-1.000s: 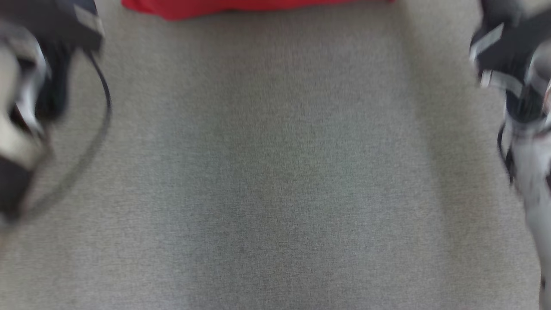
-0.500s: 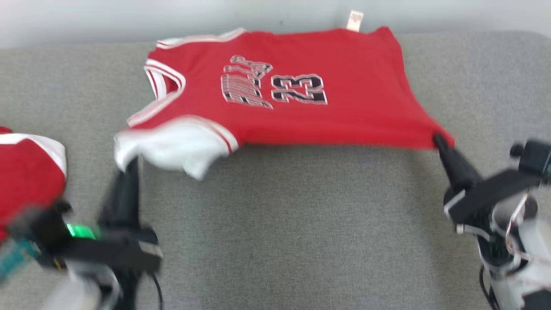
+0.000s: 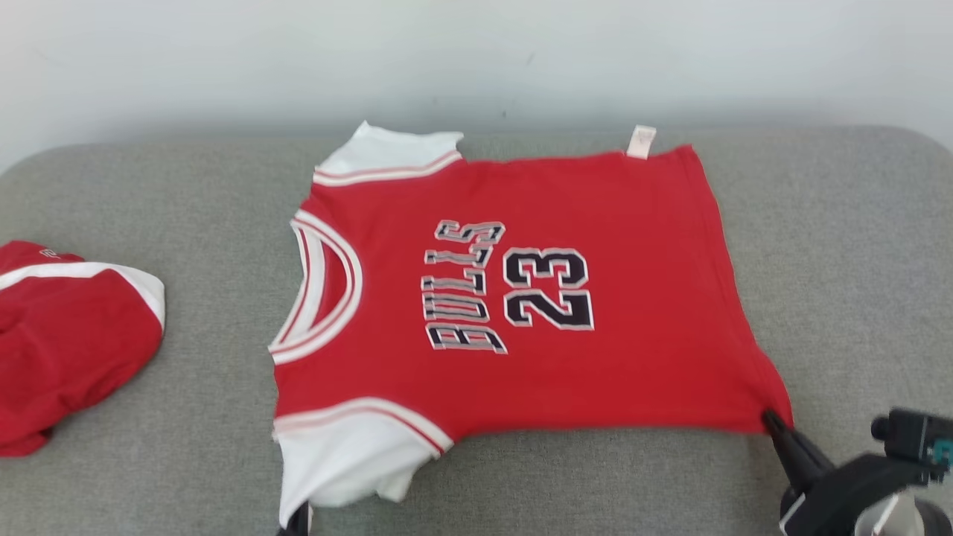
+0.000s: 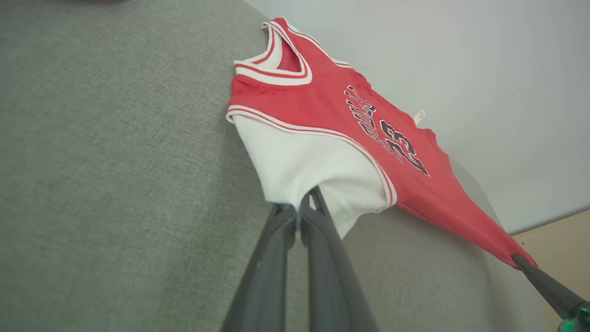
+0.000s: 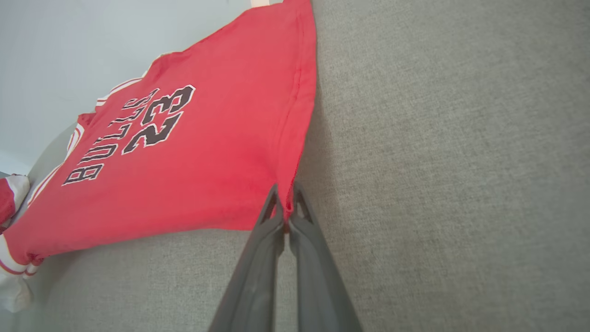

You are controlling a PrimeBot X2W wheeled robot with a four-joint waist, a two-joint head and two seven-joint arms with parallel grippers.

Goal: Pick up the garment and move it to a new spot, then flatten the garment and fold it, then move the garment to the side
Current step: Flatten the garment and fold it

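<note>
Red basketball jersey (image 3: pixel 521 357) spread front-up across the middle of a grey cushioned surface (image 3: pixel 186 193). Its far side lies close to the back edge, which runs along a pale wall (image 3: pixel 476 59). The collar points to the surface's left edge and the hem to its right edge. The black lettering and the number 23 face upward, and a small white label (image 3: pixel 641 141) sticks out at the far hem corner.

The left gripper (image 4: pixel 299 210) has its jaws closed on the white near sleeve (image 3: pixel 342 461), pinching the cloth at the fingertips. The right gripper (image 5: pixel 285 198) has its jaws closed on the near hem corner, and a thin fold of red fabric is caught between the tips. In the left wrist view, the near side of the jersey is stretched between the two grips and raised off the surface, with a shadow beneath it.

A second red garment with white trim (image 3: pixel 67 335) lies bunched at the surface's left edge, well apart from the jersey.
</note>
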